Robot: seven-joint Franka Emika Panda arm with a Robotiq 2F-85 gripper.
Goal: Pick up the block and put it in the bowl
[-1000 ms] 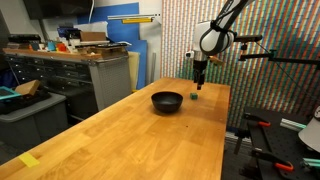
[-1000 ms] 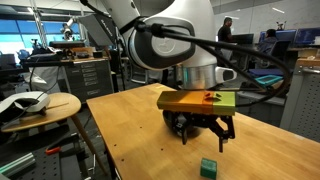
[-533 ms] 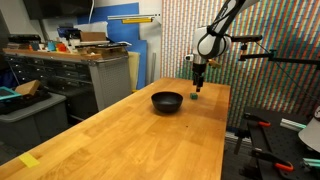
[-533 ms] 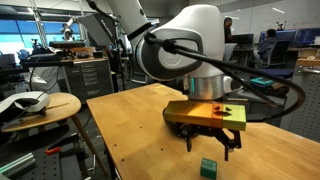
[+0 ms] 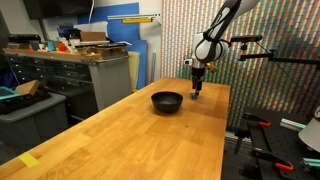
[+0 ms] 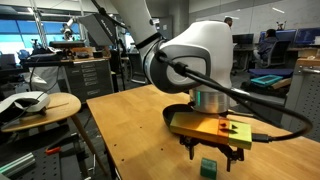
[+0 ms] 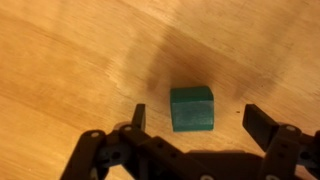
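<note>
Framing a smooth, boxy green block (image 7: 192, 108), the claw (image 7: 194, 114) gapes.

Grn block (image 7: 192, 108), blk bowl (image 5: 167, 100), tan tbl (image 5: 120, 140).

The wooden table (image 5: 130, 135) carries the black bowl (image 5: 167, 101), the green block (image 7: 192, 108) and a yellow strip (image 5: 29, 160).

In an exterior view, the dark bowl (image 5: 167, 101) sits on the wooden table (image 5: 120, 135). Near it, the gripper (image 5: 197, 90) hangs low over the tiny green block (image 5: 195, 98), toward the table's far end.
</note>
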